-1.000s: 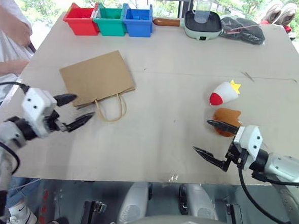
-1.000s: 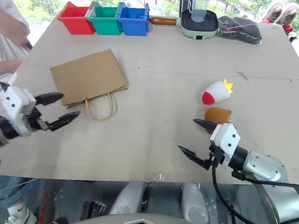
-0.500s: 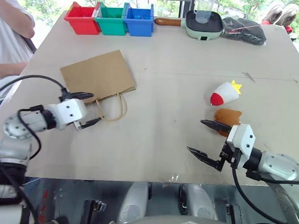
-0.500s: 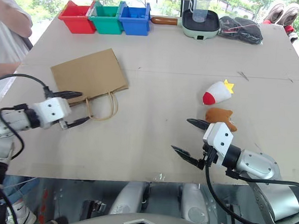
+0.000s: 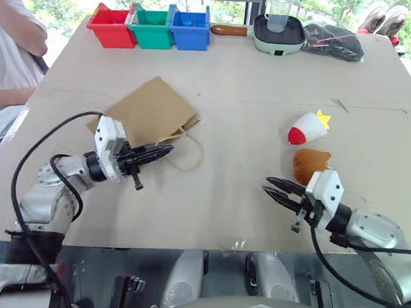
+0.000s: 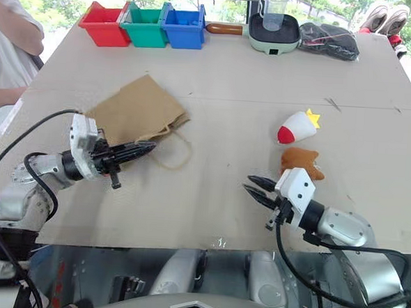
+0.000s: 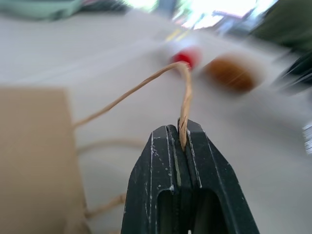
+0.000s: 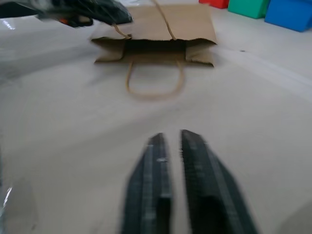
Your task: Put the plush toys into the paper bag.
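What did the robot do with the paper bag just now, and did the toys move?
The left pincer swung in toward the paper bag, snapped shut on one loop handle and tugged it, so the bag turned and its mouth lifted open a bit. The right pincer closed on nothing, near the orange-brown toy. That toy, the white cone toy and the coloured bins stayed put.

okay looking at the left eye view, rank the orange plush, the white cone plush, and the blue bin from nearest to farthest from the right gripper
1. Orange plush: just beyond the right gripper, slightly to its right.
2. White cone plush: farther back, past the orange one.
3. Blue bin: at the table's far edge, toward the left.
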